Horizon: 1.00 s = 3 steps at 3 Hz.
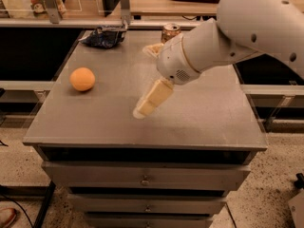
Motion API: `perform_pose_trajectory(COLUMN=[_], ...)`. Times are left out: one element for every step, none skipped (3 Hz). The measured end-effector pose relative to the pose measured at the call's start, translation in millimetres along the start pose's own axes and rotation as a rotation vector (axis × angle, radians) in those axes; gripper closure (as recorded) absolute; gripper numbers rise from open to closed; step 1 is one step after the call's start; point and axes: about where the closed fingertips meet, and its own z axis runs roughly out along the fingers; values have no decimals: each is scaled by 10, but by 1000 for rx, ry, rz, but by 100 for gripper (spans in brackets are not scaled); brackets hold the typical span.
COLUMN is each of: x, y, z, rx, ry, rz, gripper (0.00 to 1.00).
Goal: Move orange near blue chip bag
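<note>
Tool [143,108] above table [213,122] centre, fully open; orange [82,79] left, apart from it; blue chip bag [103,37] behind

We hold our white arm [247,27] over the table [95,122] from its right side, wrist [178,65] bent downward. Our gripper [141,110] slants toward the table's front-left, low above its middle.

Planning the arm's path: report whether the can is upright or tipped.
Upright: the can shows its top rim upward. The claw hangs centrally over the table.

White rounded arm [237,32], cream tool [141,111] over table [85,122].
</note>
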Motion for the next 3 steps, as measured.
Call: perform_pose_trajectory(x=[-295, -368, -408], y=[-96, -151, -151], z=[344, 356, 405], rx=[53, 79, 74], ry=[-114, -127, -133], rz=[-50, -60, -64], gripper=[0, 0, 0])
